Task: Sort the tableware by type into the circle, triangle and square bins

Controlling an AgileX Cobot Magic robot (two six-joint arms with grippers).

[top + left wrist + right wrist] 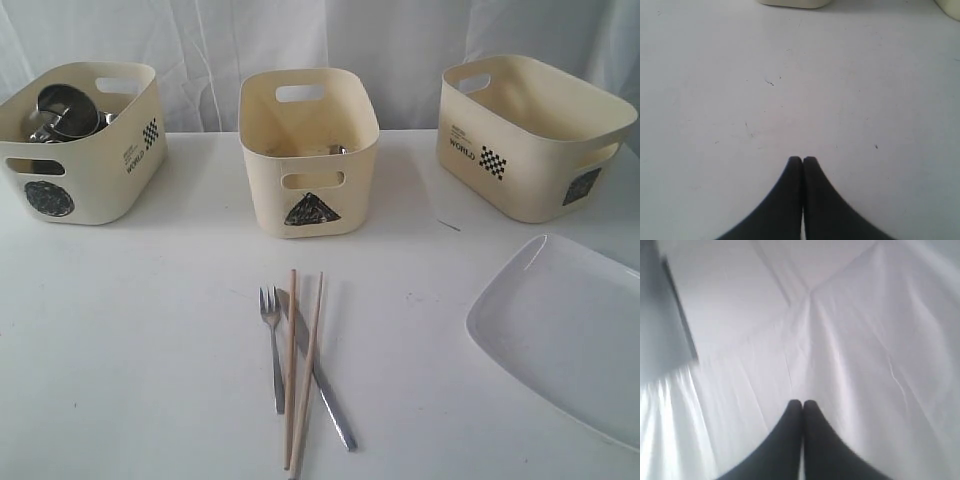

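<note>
Three cream bins stand along the back of the table: the circle bin (80,140) with steel mugs (66,110) inside, the triangle bin (308,150) and the square bin (535,135). A fork (273,350), a knife (318,375) and two wooden chopsticks (297,370) lie together at the front middle. A large white plate (565,330) lies at the front right. No arm shows in the exterior view. My left gripper (802,159) is shut and empty above bare table. My right gripper (802,402) is shut and empty, with white cloth behind it.
White cloth hangs behind the bins. A bin's base (795,3) shows at the edge of the left wrist view. A grey panel edge (665,325) shows in the right wrist view.
</note>
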